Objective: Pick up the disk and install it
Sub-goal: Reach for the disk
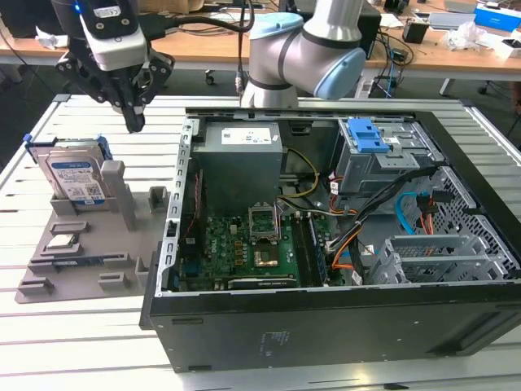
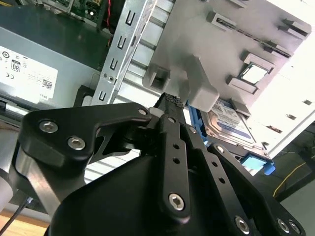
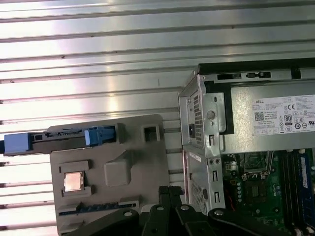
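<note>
The disk [image 1: 76,178] is a silver hard drive with a blue-and-white label in a blue carrier frame. It stands upright in a slot at the back of a grey fixture [image 1: 81,265] on the exterior view's left. My gripper [image 1: 135,124] hangs above and just behind the fixture, a little toward the computer case from the disk, touching nothing. Its fingers meet in a point, shut and empty. In the second wrist view the disk [image 2: 235,126] lies beyond the joined fingertips [image 2: 172,101]. The first wrist view shows the disk [image 3: 64,138] edge-on, with the gripper [image 3: 170,190] beside the fixture.
An open computer case [image 1: 326,314] lies on the slatted metal table [image 1: 89,342], with a power supply [image 1: 242,159], a motherboard [image 1: 244,244] and a grey drive cage with a blue latch [image 1: 370,138]. A small square processor chip [image 1: 62,242] rests on the fixture.
</note>
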`<state>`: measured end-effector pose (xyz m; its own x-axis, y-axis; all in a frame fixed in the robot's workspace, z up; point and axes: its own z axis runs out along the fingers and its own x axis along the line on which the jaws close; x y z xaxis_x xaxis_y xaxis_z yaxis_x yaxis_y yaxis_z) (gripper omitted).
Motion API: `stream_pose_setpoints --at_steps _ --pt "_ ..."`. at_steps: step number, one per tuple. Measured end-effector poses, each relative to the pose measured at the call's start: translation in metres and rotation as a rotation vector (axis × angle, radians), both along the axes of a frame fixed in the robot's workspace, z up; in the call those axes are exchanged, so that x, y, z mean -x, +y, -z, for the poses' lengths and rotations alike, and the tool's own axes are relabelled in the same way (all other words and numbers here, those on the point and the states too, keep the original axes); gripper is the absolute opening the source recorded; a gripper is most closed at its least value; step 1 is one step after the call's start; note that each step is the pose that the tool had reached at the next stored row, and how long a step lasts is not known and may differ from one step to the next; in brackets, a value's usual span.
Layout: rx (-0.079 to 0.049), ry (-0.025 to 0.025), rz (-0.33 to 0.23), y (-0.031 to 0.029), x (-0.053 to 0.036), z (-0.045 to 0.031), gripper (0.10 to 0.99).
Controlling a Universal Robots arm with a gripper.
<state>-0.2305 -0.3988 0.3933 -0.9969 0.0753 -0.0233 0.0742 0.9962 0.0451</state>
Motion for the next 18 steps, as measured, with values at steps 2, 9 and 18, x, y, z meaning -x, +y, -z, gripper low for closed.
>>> stream_pose_setpoints --at_steps 2,9,18 --pt "0.0 0.0 0.0 0.0 0.0059 0.0 0.106" --pt "0.0 0.0001 0.0 0.0 0.0187 0.0 0.106" --pt "0.0 0.0001 0.0 0.0 0.0349 0.0 0.106"
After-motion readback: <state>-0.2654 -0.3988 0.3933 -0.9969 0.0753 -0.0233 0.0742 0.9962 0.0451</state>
